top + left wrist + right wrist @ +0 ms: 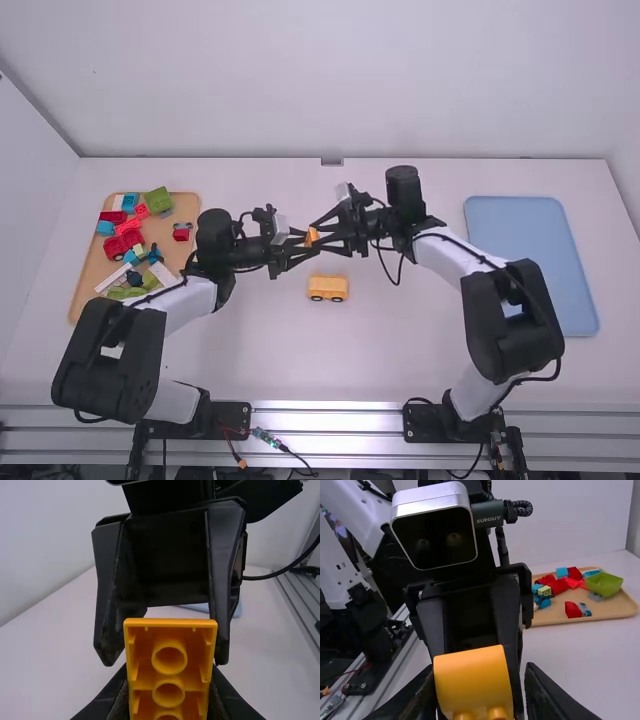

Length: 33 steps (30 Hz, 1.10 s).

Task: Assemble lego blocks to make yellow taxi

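An orange rectangular plastic block (312,237) is held by the left gripper (308,244), between it and the right gripper (317,235). On the white rectangular table (420,350), an orange wheeled plastic block (328,288) is placed nearer the arm bases than both grippers. Multicoloured plastic blocks (130,238) are held on a tan rectangular tray (94,268), left of the left gripper; a light-blue rectangular tray (530,245) is set right of the right gripper.

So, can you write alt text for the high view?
Two robot arms meet over a white table, the left one's jaws gripping an orange block. Nearer the viewer sits an orange toy vehicle; coloured blocks lie in a tan tray at left, a blue tray at right.
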Each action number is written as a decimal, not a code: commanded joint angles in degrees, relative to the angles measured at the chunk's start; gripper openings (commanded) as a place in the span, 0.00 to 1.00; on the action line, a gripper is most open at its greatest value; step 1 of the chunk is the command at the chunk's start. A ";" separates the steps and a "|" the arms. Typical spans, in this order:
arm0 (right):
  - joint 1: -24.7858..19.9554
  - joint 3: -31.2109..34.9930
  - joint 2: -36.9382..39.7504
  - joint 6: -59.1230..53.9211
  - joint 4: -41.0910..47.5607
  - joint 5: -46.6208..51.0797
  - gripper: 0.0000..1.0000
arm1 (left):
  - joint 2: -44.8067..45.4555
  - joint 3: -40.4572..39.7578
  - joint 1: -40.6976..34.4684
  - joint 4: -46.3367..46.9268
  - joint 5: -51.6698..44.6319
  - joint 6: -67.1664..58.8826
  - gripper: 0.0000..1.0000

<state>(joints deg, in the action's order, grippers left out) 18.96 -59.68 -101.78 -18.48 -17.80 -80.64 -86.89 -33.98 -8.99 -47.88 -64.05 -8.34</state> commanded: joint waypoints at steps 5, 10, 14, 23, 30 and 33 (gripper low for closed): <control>0.94 -1.38 1.68 -1.29 0.13 -0.72 0.34 | -0.03 0.50 0.00 -0.10 -0.87 0.28 0.02; 0.92 -1.38 1.68 -1.49 0.00 -0.72 0.25 | -0.01 0.50 -0.02 -0.10 -0.85 0.26 0.14; 0.90 -1.38 1.68 -1.46 -0.04 -0.26 0.24 | -0.01 0.50 -0.02 0.39 -0.83 0.26 0.94; -1.64 -3.98 1.68 3.50 2.60 11.50 0.15 | 0.13 -0.59 2.54 4.10 1.99 5.39 0.99; -4.11 -11.47 1.68 -5.75 30.32 33.83 0.10 | 0.21 -8.57 9.33 24.97 2.14 3.12 0.99; -3.85 -17.22 1.66 -11.72 50.21 50.80 0.11 | 0.21 -15.80 12.15 42.70 6.25 -3.35 0.99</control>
<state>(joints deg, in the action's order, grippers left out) 14.57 -73.01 -101.78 -24.64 29.12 -45.17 -86.89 -45.93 2.00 -8.03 -60.01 -7.18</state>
